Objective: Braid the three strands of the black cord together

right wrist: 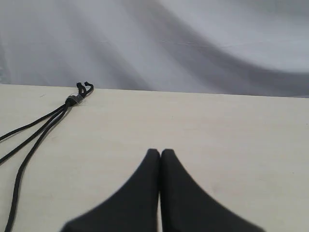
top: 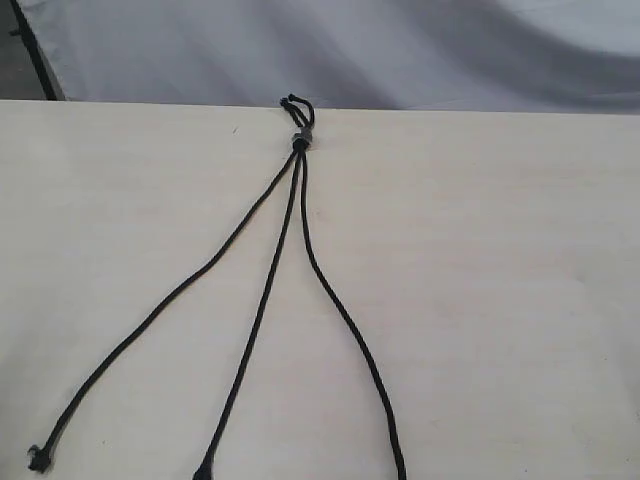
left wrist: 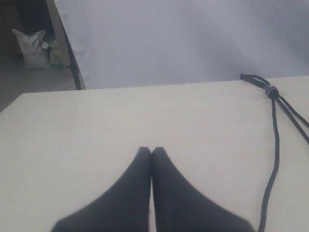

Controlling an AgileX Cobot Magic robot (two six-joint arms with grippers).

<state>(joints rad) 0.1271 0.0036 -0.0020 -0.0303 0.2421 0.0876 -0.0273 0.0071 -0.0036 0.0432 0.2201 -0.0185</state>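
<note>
Left pincer [left wrist: 151, 151] and right pincer [right wrist: 160, 152] closed tight, empty. Three strands [top: 264, 300] fan uncrossed from knot [top: 300, 141] at 12 o'clock. Recommend opening, then crossing one outer strand over centre.

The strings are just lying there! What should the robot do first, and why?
Probably open the left gripper and reach for the left strand. It and the right gripper are shut and empty, and the three strands fan out flat from the knot, uncrossed, so braiding has not begun.

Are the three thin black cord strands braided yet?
No, the three thin black strands spread apart uncrossed from the grey-banded knot.
</note>
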